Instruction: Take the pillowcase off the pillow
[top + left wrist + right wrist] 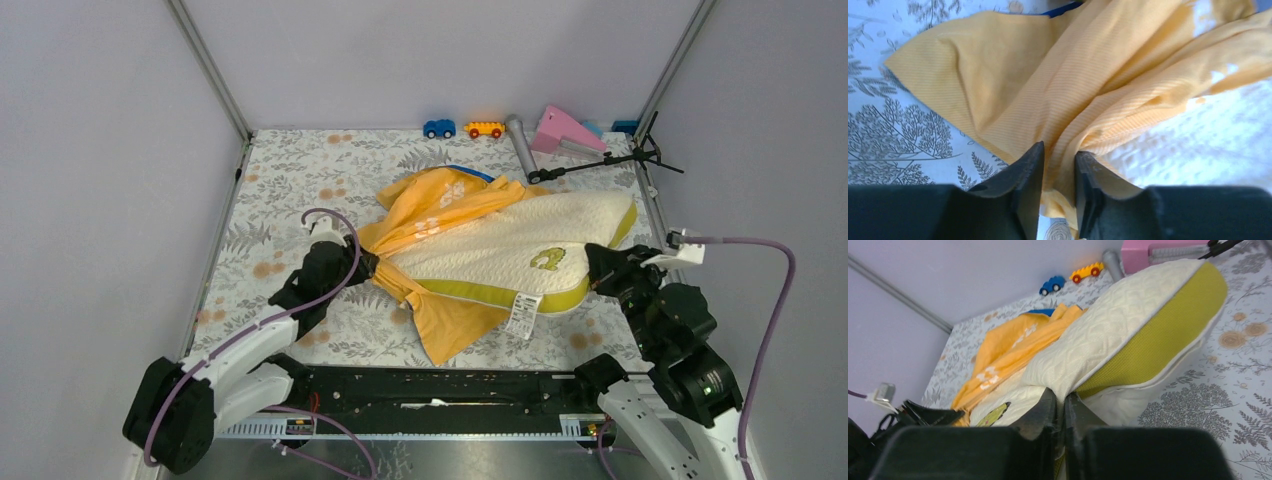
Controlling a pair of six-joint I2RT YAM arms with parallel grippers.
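Top view: we are seeing the pillow (500, 250) over mid-table (290, 180), its right end held up. Its long axis is running left to right, tilting slightly away at the right end, and its yellow-green side band is facing the near edge. The pillowcase (440, 215) is bunching over the pillow's left end and far-left corner, with one flap trailing onto the table on the near side. Most of the cream surface is lying bare, with the logo (545, 260) and white tag (522, 315) showing.

The left wrist view is giving us what the top view is not. The left gripper (1059, 152) is standing narrow, pinching gathered orange fabric between its fingers, and the folds are fanning away from the jaws. The pillow is sitting to the right of that pinch, apart from the fingers.

Right wrist view: the right gripper (1063, 397) is sitting almost shut on the pillow's right end, gripping the cream cover just where the green band begins. From here the pillowcase is lying beyond the pillow, toward the left arm. This view is also showing the blue toy car (1052, 285) and yellow toy car (1086, 272) against the far wall, well apart from the pillow.

The two grippers are sitting at opposite ends of the long axis.
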